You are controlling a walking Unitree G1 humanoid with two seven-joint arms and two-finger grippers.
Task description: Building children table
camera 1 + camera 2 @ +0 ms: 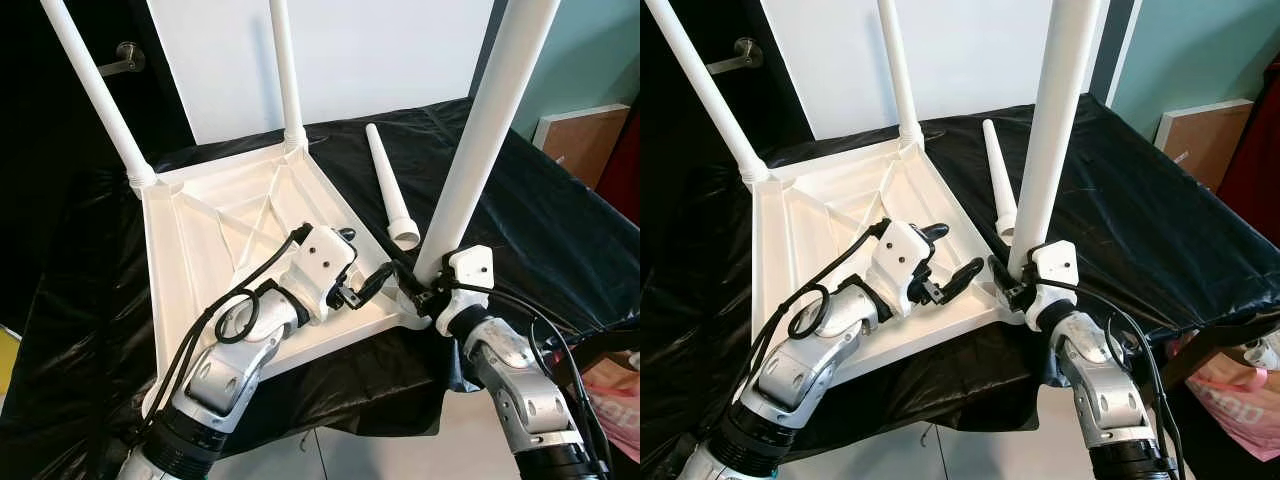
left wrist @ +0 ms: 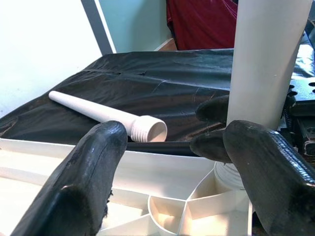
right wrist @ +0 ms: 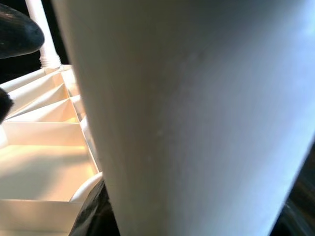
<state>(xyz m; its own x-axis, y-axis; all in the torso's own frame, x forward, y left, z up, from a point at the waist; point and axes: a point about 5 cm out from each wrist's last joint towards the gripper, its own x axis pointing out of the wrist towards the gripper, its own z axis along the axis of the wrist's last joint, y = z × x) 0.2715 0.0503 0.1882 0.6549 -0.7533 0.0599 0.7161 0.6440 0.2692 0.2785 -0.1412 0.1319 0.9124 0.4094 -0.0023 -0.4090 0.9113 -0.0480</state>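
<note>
On a black sheet [image 1: 520,200]: tabletop [image 1: 200,250], upside down (ribbed underside up), with two legs [image 1: 95,85] standing at the far corners. Left gripper [image 1: 362,287] over the near right edge, fingers [image 2: 78,182] spread wide, holding nothing. Spare leg [image 1: 388,190] lying loose on the sheet just beyond. Third leg [image 1: 485,130] upright in the near right corner socket, right gripper [image 1: 418,295] clamped around its base.

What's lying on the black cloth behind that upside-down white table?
A loose white leg lies on the black cloth beside the upside-down tabletop, its threaded open end facing the robot. The cloth hides whatever it is draped over.
</note>
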